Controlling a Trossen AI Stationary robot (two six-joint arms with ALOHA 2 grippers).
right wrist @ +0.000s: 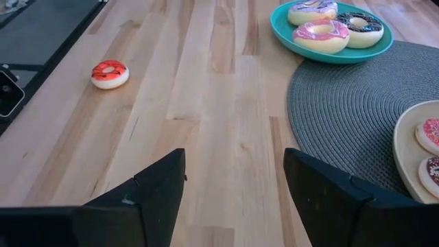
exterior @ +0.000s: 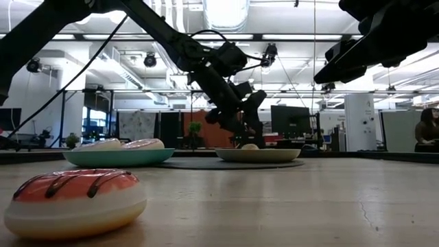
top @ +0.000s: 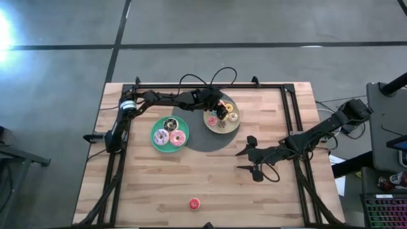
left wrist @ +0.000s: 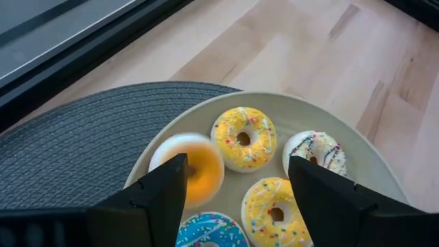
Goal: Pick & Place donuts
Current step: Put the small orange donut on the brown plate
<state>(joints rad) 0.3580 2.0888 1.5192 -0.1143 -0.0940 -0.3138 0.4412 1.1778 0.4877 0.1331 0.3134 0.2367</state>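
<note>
A pale-yellow plate (left wrist: 357, 147) on the grey round mat (left wrist: 82, 144) holds several tiny donuts: two yellow ones (left wrist: 243, 137), a white one with dark stripes (left wrist: 317, 151), a blue one (left wrist: 206, 232) and a blurred orange-yellow one (left wrist: 195, 170). My left gripper (left wrist: 236, 199) hangs open just above this plate (top: 233, 126), the orange-yellow donut right beside one finger (left wrist: 164, 189). A teal plate (top: 156, 126) bears three larger donuts. A red-iced donut (top: 194, 203) lies flat on the wood near the front edge. My right gripper (top: 243, 159) is open over bare wood.
Black frame rails (top: 289, 121) run along the table's left, right and far sides. In the low view the red donut (exterior: 75, 199) lies close in front, the teal plate (exterior: 116, 156) and pale plate (exterior: 257, 155) behind. Bare wood lies between the plates and the front edge.
</note>
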